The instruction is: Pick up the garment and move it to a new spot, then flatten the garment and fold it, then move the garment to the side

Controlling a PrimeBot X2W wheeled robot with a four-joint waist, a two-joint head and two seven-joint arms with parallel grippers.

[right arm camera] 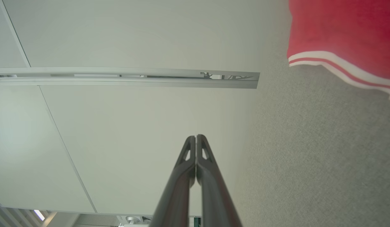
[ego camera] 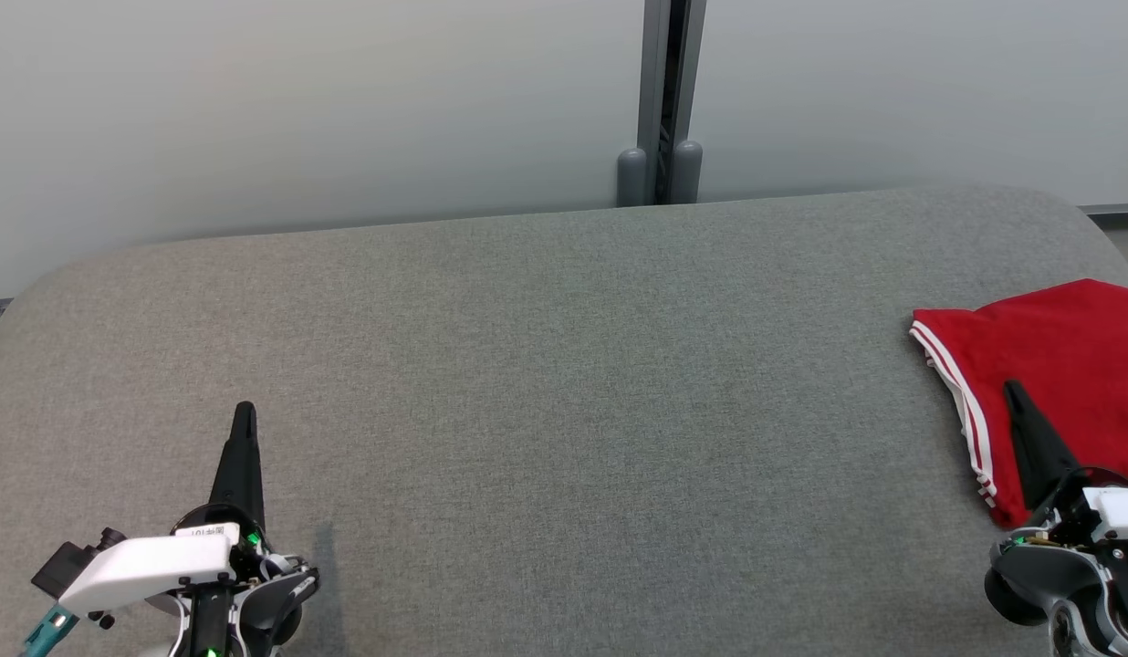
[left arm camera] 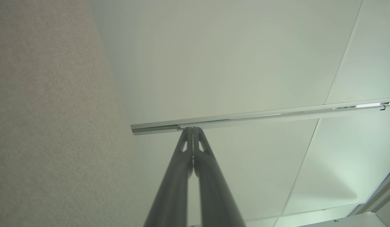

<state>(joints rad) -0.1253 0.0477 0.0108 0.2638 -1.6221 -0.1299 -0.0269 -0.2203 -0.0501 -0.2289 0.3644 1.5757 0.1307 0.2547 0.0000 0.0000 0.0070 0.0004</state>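
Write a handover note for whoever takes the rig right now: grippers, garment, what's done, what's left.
Left gripper: shut, empty, over the bare table at near left.
Right gripper: shut, empty, at near right; the head view shows it in front of the garment, not gripping it.
Garment: red with white stripes, lying compact at the table's right end, partly cut off by the head view's edge.
Done: it looks folded and set aside.
Left: probably nothing; check the part of the fold that is out of frame.
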